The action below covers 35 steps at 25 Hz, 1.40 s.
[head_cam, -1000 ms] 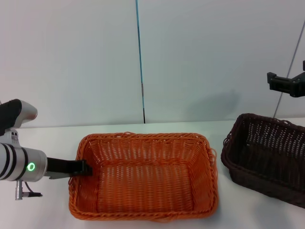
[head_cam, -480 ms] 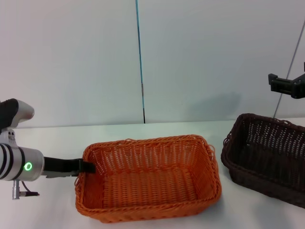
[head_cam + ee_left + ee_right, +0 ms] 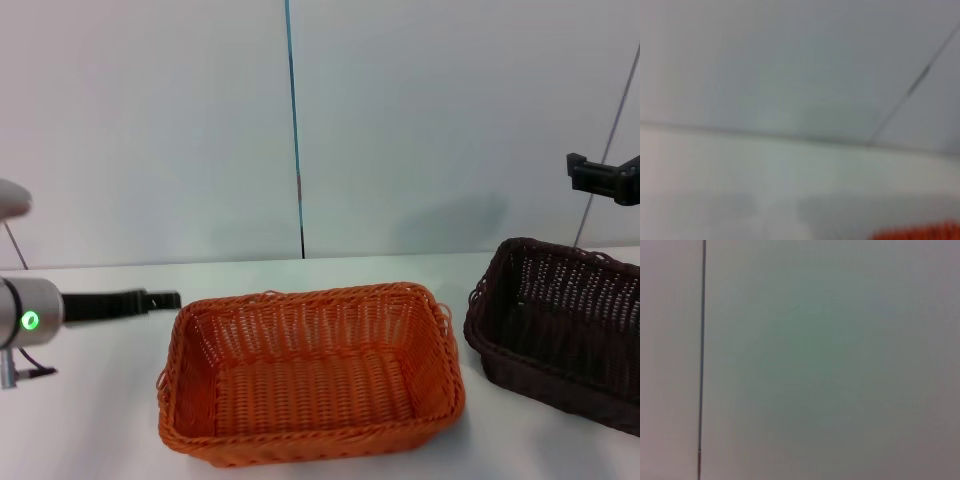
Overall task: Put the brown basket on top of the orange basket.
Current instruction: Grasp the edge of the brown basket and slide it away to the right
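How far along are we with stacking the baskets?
Early stage. Done: nothing stacked; the orange basket sits mid-table and the brown basket rests apart on its right. In hand: nothing; the left hand hovers beside the orange rim, the right hand above the brown basket. Left: grasping, lifting, stacking.

brown basket [image 3: 560, 330]: right end cut off | right hand [image 3: 600, 178]: partly out of view (fingers unreadable)

white table [image 3: 740, 170] | pale wall [image 3: 765, 60] | orange basket [image 3: 920, 233] rim at edge
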Available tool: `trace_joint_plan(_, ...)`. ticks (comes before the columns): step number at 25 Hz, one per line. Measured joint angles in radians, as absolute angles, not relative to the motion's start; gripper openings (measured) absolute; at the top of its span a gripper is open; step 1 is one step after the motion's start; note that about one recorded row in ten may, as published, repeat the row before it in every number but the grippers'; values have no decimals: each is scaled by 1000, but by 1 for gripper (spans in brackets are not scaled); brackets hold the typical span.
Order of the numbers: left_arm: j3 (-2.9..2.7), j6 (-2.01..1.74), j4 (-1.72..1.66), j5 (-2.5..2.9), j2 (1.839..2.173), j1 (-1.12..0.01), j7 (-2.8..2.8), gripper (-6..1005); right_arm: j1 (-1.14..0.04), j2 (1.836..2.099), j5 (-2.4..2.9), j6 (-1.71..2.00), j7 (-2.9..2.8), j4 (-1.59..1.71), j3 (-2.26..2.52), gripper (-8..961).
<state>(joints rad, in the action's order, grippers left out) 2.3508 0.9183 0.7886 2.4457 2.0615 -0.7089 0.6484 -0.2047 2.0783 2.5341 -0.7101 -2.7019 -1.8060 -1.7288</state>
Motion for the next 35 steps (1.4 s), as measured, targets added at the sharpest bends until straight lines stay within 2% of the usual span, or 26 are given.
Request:
trace_joint_plan(3,2350,887,912,2441,2102,-664,656,896,-200,2080,2533,-714,-2710,-1808,-1740,920)
trace_joint_plan(5,2346,838,1005,2438,2145,-626,687,899,-199,2081,2529,-723,-2717,-1810,-1751,920)
trace_joint_plan(7,2292,760,1055,2383,2166,-579,718,902,-194,2082,2526,-729,-2738,-1817,-1764,920)
trace_joint_plan(13,2181,576,1064,2165,2162,-482,758,906,-173,2081,2526,-728,-2752,-1832,-1770,919)
trace_joint_plan(20,2108,441,1081,1718,2165,-368,1092,904,-137,2084,2522,-724,-2754,-1877,-1761,919)
trace_joint_plan(29,2124,668,1027,1292,2164,-316,1585,898,-102,2083,2482,-724,-2761,-1920,-1744,919)
trace_joint_plan(35,2181,790,957,1213,2163,-298,1756,894,-77,2083,2483,-734,-2760,-1942,-1733,919)
